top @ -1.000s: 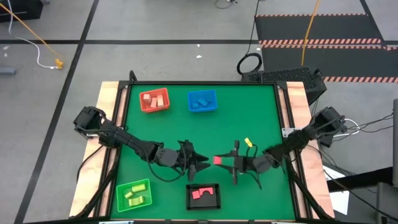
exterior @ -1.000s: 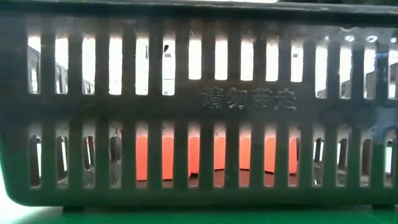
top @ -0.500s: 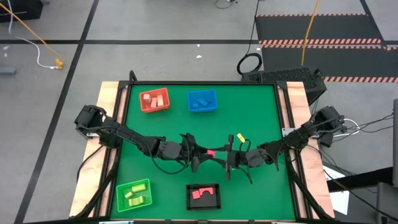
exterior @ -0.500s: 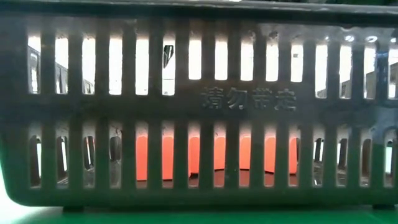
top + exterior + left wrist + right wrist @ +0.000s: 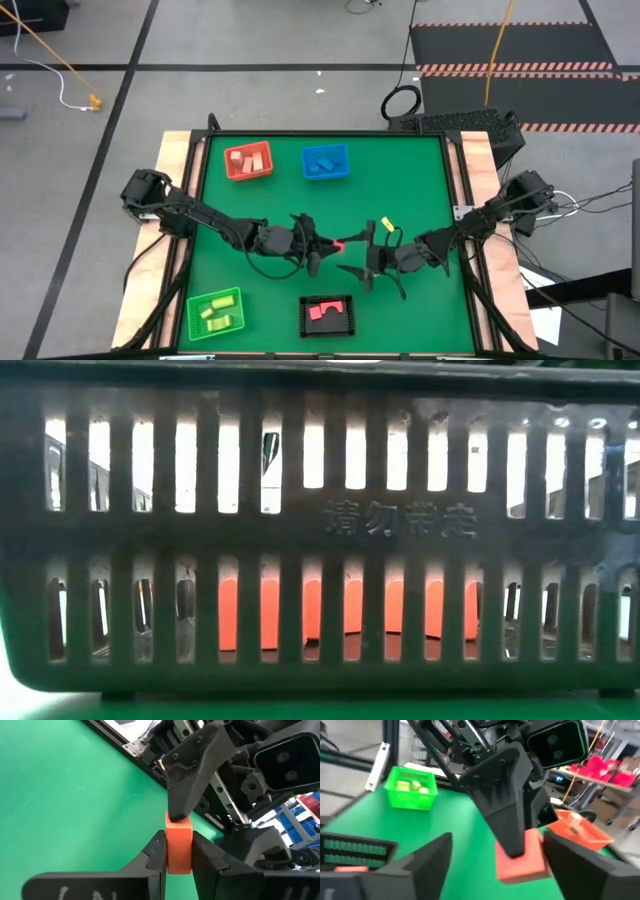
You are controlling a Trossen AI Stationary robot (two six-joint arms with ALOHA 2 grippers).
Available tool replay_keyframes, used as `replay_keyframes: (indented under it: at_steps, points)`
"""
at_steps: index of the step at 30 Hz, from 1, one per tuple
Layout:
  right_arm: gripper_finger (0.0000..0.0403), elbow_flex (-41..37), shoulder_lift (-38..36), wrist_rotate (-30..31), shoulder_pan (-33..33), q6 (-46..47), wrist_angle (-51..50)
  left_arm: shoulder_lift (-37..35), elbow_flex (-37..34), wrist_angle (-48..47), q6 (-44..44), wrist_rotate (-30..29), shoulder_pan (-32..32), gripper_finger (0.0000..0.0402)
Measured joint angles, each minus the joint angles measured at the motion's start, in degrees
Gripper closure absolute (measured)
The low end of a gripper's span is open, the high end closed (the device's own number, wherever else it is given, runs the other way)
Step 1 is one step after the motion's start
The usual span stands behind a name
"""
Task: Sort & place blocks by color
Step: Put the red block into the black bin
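A red block (image 5: 340,243) is held over the middle of the green mat, between my two grippers. My left gripper (image 5: 325,245) comes from the table's left and is shut on the block (image 5: 178,845). My right gripper (image 5: 363,255) faces it from the right. Its fingers are wide open and stand on either side of the block (image 5: 522,857). The low view shows only the black basket's wall (image 5: 320,540), with red blocks (image 5: 340,620) behind its slits. My left gripper pinches the red block's two long sides (image 5: 170,855) between its two fingers. The fingers come about level from the table's left and lie along the block. The block's far end (image 5: 178,822) sticks out past the fingertips, clear of the mat. My right gripper is open, and one finger (image 5: 192,775) meets the block's far end. I cannot tell whether it presses on the block.
A red basket (image 5: 248,162) with tan blocks and a blue basket (image 5: 326,162) with blue blocks stand at the far side. A green basket (image 5: 215,312) with yellow-green blocks and the black basket (image 5: 328,315) with red blocks stand at the near edge.
My right gripper has carried the red block toward the table's left and a little toward the far edge. My left gripper has gone a little toward the far edge to meet it. The block now sits between my left fingers, and my right gripper has drawn slightly back to the right.
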Motion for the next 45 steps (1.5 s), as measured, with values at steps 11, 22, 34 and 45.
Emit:
replay_keyframes:
  at_steps: [11, 22, 34, 45]
  points:
    - [0.0048, -0.1, -9.2, -3.1, 8.8, 30.1, -26.3, -0.1, 0.0, -1.8, 0.3, 1.8, -6.2, 0.0345]
    - [0.0057, -0.1, -13.2, -18.3, 13.0, 43.4, -35.0, 2.2, 0.1, -11.5, 2.2, 2.3, -17.5, 0.0345]
    - [0.0058, -0.1, -13.2, -21.0, 13.1, 43.3, -34.7, 6.3, 0.1, -8.3, 6.7, 3.0, -19.2, 0.032]
    - [0.0057, -0.1, -13.2, -21.0, 13.1, 40.5, -34.7, 6.3, 0.1, -7.0, 6.1, 3.0, -19.2, 0.0315]
